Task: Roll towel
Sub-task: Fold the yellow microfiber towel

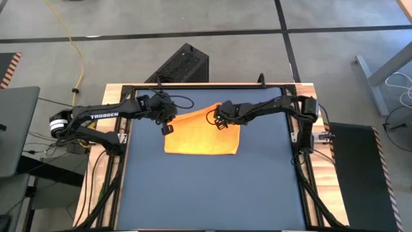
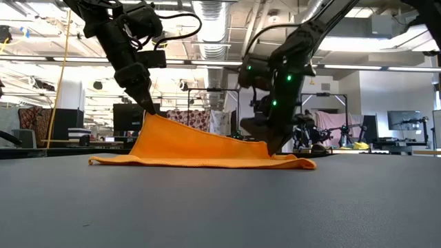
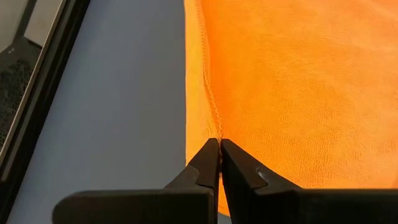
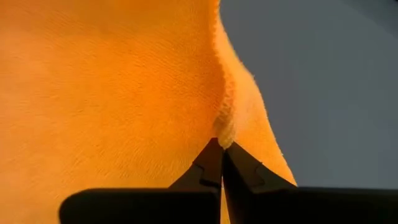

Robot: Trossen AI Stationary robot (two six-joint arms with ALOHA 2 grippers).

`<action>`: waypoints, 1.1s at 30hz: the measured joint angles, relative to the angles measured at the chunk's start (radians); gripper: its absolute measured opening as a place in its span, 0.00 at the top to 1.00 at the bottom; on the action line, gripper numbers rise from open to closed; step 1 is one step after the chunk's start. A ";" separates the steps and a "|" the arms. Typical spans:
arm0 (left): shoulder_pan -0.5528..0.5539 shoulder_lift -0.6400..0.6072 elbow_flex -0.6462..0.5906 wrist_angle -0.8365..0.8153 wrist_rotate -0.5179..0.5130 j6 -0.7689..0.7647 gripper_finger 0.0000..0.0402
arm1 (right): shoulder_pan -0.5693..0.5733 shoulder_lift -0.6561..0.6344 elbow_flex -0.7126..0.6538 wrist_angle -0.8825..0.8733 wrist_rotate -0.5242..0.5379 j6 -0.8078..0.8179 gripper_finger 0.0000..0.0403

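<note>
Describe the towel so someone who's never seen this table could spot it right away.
On the dark blue tabletop, look toward the far edge, between the two dark arms. The towel is the small plain yellow-orange cloth there, the only bright thing on the table, pinched at its far corners by the left pincer and right pincer.

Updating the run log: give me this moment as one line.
left hand: shut on towel edge, lifted | right hand: shut on towel far edge, low | towel: on table, left side raised | roll: not started
</note>
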 joint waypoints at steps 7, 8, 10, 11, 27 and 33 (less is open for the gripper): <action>0.005 -0.029 0.000 -0.006 0.011 0.052 1.00 | 0.015 -0.136 0.000 -0.081 -0.050 -0.269 0.96; 0.009 -0.034 0.000 -0.012 0.018 0.064 1.00 | 0.021 -0.154 0.000 -0.089 -0.069 -0.321 0.96; 0.019 -0.046 0.000 -0.025 0.043 0.081 1.00 | 0.034 -0.185 0.000 -0.112 -0.121 -0.419 0.95; 0.025 -0.054 0.000 -0.039 0.057 0.089 1.00 | 0.041 -0.199 0.000 -0.123 -0.156 -0.466 0.95; -0.001 -0.153 0.000 -0.305 0.216 0.093 1.00 | 0.257 -0.265 0.000 -0.313 -0.375 -0.535 0.95; -0.108 -0.071 0.000 -0.303 0.203 0.023 1.00 | 0.336 -0.257 -0.001 -0.329 -0.369 -0.488 0.95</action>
